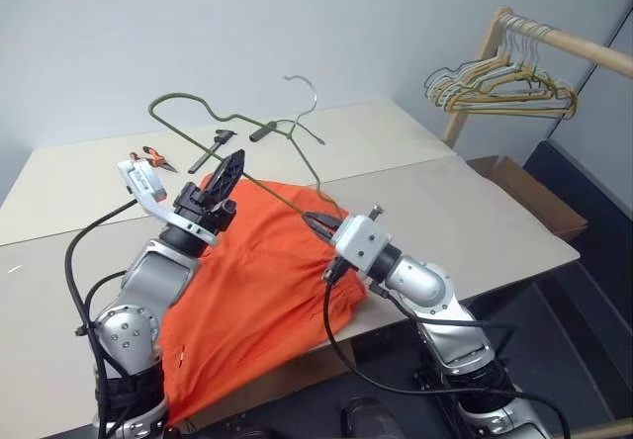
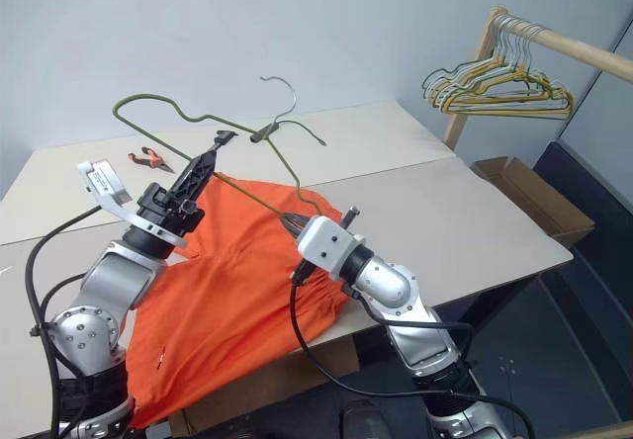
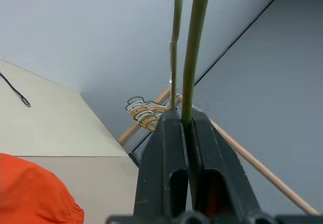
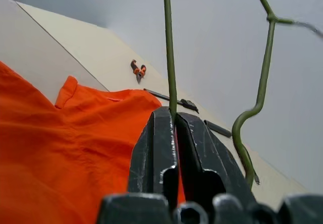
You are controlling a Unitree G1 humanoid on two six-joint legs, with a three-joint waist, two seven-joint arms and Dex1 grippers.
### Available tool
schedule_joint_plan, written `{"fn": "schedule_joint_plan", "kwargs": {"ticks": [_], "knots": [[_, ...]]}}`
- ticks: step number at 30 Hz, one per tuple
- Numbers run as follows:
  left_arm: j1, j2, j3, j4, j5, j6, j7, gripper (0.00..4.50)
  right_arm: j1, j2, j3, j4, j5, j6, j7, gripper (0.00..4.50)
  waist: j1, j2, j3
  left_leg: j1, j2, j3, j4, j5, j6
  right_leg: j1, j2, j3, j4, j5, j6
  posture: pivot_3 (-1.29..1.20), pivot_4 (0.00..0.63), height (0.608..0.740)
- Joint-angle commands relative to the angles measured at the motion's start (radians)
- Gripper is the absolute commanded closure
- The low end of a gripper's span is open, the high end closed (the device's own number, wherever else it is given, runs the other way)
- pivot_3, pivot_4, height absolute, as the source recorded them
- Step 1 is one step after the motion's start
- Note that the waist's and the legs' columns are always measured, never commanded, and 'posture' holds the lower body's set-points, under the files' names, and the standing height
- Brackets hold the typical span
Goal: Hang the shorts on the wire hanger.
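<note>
1. Nearest: right gripper (image 1: 318,221) pinching the wire hanger (image 1: 237,118) at its lower bar, over the orange shorts (image 1: 262,286) spread on the table (image 1: 475,212), hem hanging off the near edge.
2. Left gripper (image 1: 229,170) pressed shut on the same bar, farther along.
3. Bar running left-right between both grips; frame and silvery hook raised above, beyond the shorts.
4. No legible writing or brand.

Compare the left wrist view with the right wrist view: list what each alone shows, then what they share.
Left wrist only: the bunch of wire hangers on a wooden rail, left claw shut on the thin olive-green wire hanger. Right wrist only: orange-handled pliers, right claw around the wire. Both: bright orange fabric shorts, beige table.
</note>
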Motion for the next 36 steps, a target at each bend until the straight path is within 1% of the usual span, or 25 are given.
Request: {"fn": "schedule_joint_plan", "kwargs": {"ticks": [1,6,8,9,10,12,13,14,16,18,21,23,25,30,36], "knots": [[-0.008,-0.006,-0.005,-0.035,0.056,-0.052,-0.071,4.50,-0.016,-0.003,-0.013,-0.013,-0.004,-0.051,-0.005,2.73,0.000,0.000,0.000,0.000,0.000,0.000,0.000,0.000,0.000,0.000,0.000,0.000,0.000,0.000,0.000,-0.16,0.000,0.740],[-0.016,0.017,0.017,-0.012,0.092,-0.071,-0.126,4.50,-0.007,-0.027,-0.054,-0.058,0.096,-0.045,0.068,0.98,0.000,0.000,0.000,0.000,0.000,0.000,0.000,0.000,0.000,0.000,0.000,0.000,0.000,0.000,0.000,-0.15,0.000,0.740],[-0.020,0.073,0.043,-0.002,0.069,-0.051,-0.213,4.50,-0.009,-0.072,-0.127,-0.109,0.281,0.089,0.167,0.28,0.001,-0.001,0.001,0.000,0.001,0.000,0.000,0.000,0.000,0.000,0.000,0.000,0.000,0.000,0.000,-0.15,0.000,0.740],[-0.021,0.103,0.056,0.006,0.057,-0.040,-0.263,4.50,-0.015,-0.098,-0.165,-0.125,0.369,0.145,0.213,0.03,0.001,-0.002,0.001,0.000,0.001,0.000,0.000,0.000,0.000,0.000,0.000,0.000,0.000,0.000,0.000,-0.15,0.000,0.740],[-0.022,0.139,0.068,0.014,0.057,-0.034,-0.316,4.50,-0.029,-0.128,-0.208,-0.138,0.467,0.228,0.251,0.03,0.001,-0.002,0.001,0.000,0.001,0.000,0.000,0.000,0.001,0.000,0.001,0.000,-0.001,0.000,0.000,-0.15,0.000,0.740],[-0.036,0.204,0.098,0.040,0.029,-0.018,-0.406,4.50,-0.061,-0.197,-0.280,-0.145,0.619,0.331,0.332,0.03,0.001,-0.002,0.002,0.000,0.002,0.000,0.000,0.000,0.001,0.000,0.001,-0.001,-0.001,0.000,0.000,-0.15,0.000,0.740],[-0.047,0.234,0.118,0.055,0.001,-0.007,-0.451,4.50,-0.091,-0.243,-0.317,-0.138,0.723,0.432,0.372,0.03,0.001,-0.002,0.002,0.000,0.002,0.000,0.000,-0.001,0.001,0.000,0.001,-0.001,-0.001,0.000,0.000,-0.15,0.000,0.740],[-0.055,0.253,0.131,0.066,-0.019,0.000,-0.480,4.50,-0.112,-0.275,-0.339,-0.131,0.793,0.501,0.395,0.03,0.002,-0.002,0.002,0.000,0.002,0.000,0.000,-0.001,0.001,0.000,0.001,-0.001,-0.002,0.000,0.000,-0.15,0.000,0.740],[-0.069,0.297,0.180,0.108,-0.118,0.042,-0.586,4.50,-0.189,-0.350,-0.370,-0.057,0.946,0.671,0.480,0.03,0.000,-0.003,0.003,0.000,0.002,0.000,0.000,-0.001,0.002,0.000,0.001,-0.001,-0.001,0.000,0.000,-0.15,0.000,0.740],[-0.073,0.324,0.208,0.136,-0.169,0.071,-0.666,4.50,-0.246,-0.390,-0.372,0.009,1.026,0.784,0.529,0.03,-0.001,-0.003,0.003,0.000,0.003,0.000,0.000,-0.001,0.002,0.000,0.003,-0.001,-0.002,0.000,0.000,-0.15,0.000,0.740],[-0.074,0.358,0.222,0.177,-0.205,0.118,-0.834,4.50,-0.334,-0.431,-0.276,0.145,1.032,0.903,0.663,0.03,-0.002,-0.003,0.003,0.000,0.004,0.000,0.000,-0.001,0.001,0.000,0.004,-0.001,-0.002,-0.001,-0.001,-0.16,0.000,0.740],[-0.072,0.370,0.204,0.190,-0.170,0.126,-0.890,4.50,-0.367,-0.423,-0.225,0.183,1.021,0.926,0.718,0.03,-0.002,-0.003,0.003,0.000,0.004,0.000,0.000,-0.001,0.001,0.000,0.005,-0.001,-0.003,-0.001,-0.002,-0.16,0.000,0.740],[-0.072,0.368,0.191,0.194,-0.132,0.120,-0.917,4.50,-0.389,-0.407,-0.193,0.186,1.011,0.934,0.738,0.03,-0.001,-0.003,0.003,-0.001,0.004,0.000,0.000,-0.001,0.001,-0.001,0.005,-0.001,-0.003,-0.001,-0.002,-0.16,0.000,0.740],[-0.094,0.323,0.175,0.194,-0.093,0.093,-0.908,4.50,-0.432,-0.322,-0.167,0.170,1.021,0.976,0.693,0.03,0.001,-0.003,0.003,-0.002,0.004,0.000,0.000,-0.001,0.001,-0.001,0.003,-0.001,-0.002,-0.001,-0.001,-0.16,0.000,0.740],[-0.106,0.301,0.170,0.190,-0.065,0.088,-0.909,4.50,-0.417,-0.251,-0.179,0.133,1.026,1.011,0.608,0.03,0.005,-0.003,0.003,-0.003,0.003,0.000,0.000,-0.001,0.001,-0.002,0.002,-0.002,-0.002,0.000,-0.001,-0.17,0.000,0.740]]}}
